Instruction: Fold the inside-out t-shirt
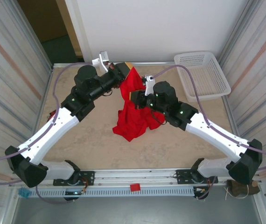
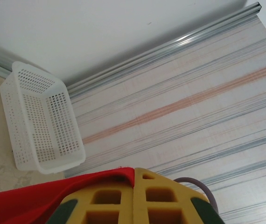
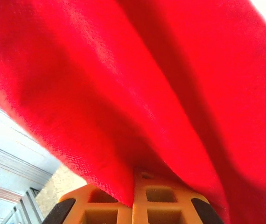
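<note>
Together, two claws [image 2: 134, 182] [image 3: 133, 183] pinch one red t-shirt [image 1: 132, 122].

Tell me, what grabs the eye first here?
A bright red t-shirt hangs bunched over the middle of the table. The left tool and the right tool are both shut on its cloth, holding it up. A white basket sits empty at the far right corner.

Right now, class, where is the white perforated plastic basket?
From above, the white perforated plastic basket sits at the table's far right corner, apart from the red cloth t-shirt.
</note>
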You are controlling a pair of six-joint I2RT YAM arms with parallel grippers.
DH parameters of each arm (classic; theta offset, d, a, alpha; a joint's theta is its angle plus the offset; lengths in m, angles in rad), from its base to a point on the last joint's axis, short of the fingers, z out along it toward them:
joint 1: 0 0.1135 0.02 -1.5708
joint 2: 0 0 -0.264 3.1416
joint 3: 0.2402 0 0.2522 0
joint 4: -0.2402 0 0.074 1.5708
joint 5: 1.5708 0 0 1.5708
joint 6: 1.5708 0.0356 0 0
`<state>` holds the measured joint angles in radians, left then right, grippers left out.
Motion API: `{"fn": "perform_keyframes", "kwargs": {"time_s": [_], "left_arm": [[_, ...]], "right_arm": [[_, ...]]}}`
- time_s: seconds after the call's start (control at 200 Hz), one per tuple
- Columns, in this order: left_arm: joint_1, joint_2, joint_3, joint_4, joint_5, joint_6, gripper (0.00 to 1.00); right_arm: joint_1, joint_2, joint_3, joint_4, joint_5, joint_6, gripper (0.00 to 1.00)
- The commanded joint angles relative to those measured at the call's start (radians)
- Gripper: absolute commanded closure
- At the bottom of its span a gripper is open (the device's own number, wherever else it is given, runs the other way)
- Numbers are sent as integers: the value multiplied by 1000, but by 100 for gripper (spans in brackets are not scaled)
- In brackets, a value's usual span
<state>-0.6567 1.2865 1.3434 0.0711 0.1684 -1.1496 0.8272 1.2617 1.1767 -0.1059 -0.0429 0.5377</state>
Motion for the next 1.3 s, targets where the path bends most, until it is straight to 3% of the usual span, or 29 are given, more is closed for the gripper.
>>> {"fn": "perform_keyframes", "kwargs": {"time_s": [0.0, 0.1, 0.21, 0.331, 0.426, 0.746, 0.992, 1.147, 1.212, 1.298], "left_arm": [[6, -27, 7, 13, -40, 15, 100], [45, -26, -16, 7, -40, 24, 100], [96, -18, -44, 9, -24, 36, 99], [141, 1, -37, 11, 43, 96, 47], [182, 4, -33, 14, 148, 154, 31], [168, -131, -100, -94, 302, 567, 30], [97, -71, -166, -7, 375, 611, 26], [18, 17, -144, -27, 351, 647, 30], [-7, 54, -144, -14, 351, 647, 62], [-36, 97, -133, -8, 353, 649, 95]], "right_arm": [[-40, -60, 23, 33, -90, -41, 100], [-131, -145, -56, 163, -323, -2, 100], [-260, -206, -162, 410, -572, 142, 100], [-315, -191, -160, 489, -674, 212, 100], [-321, -164, -152, 499, -683, 224, 100], [-347, -133, -147, 549, -693, 271, 100], [-356, -137, -149, 537, -673, 275, 100], [-356, -133, -135, 531, -648, 275, 100], [-358, -136, -124, 532, -628, 275, 100], [-367, -142, -94, 532, -588, 269, 100]]}}
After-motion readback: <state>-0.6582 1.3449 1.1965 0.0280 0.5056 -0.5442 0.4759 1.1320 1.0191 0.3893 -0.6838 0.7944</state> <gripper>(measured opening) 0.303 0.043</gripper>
